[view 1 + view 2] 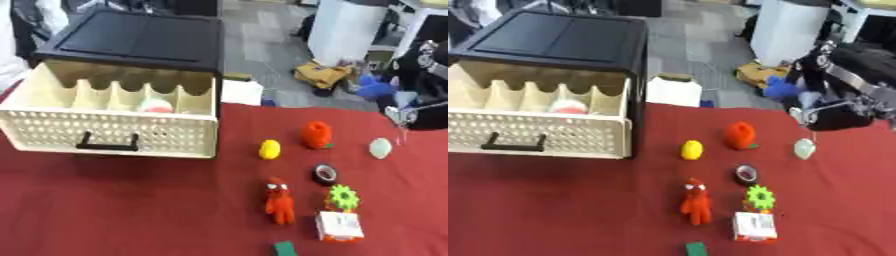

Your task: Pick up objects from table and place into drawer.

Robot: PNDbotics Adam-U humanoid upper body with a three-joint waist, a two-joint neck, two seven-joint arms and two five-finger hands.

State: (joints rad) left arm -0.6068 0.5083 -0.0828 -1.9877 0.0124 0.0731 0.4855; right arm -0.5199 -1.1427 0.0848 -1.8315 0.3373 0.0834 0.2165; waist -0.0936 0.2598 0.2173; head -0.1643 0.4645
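Observation:
The cream drawer [114, 131] stands pulled out of a black-topped cabinet [140, 37] at the left, with a white and red thing [156, 106] in one compartment. On the red table [131, 210] lie a yellow fruit [269, 149], an orange-red round toy [317, 135], a pale green egg shape [380, 148], a black tape roll [325, 173], a red figure [280, 200], a green gear [343, 197], a white and orange box [339, 226] and a green block [284, 248]. My right hand [831, 114] hangs blurred just above and behind the egg shape. My left hand is out of sight.
A white carton [674, 89] stands just behind the table's far edge beside the cabinet. Clutter in yellow lies on the floor beyond. The drawer's black handle [107, 146] faces me.

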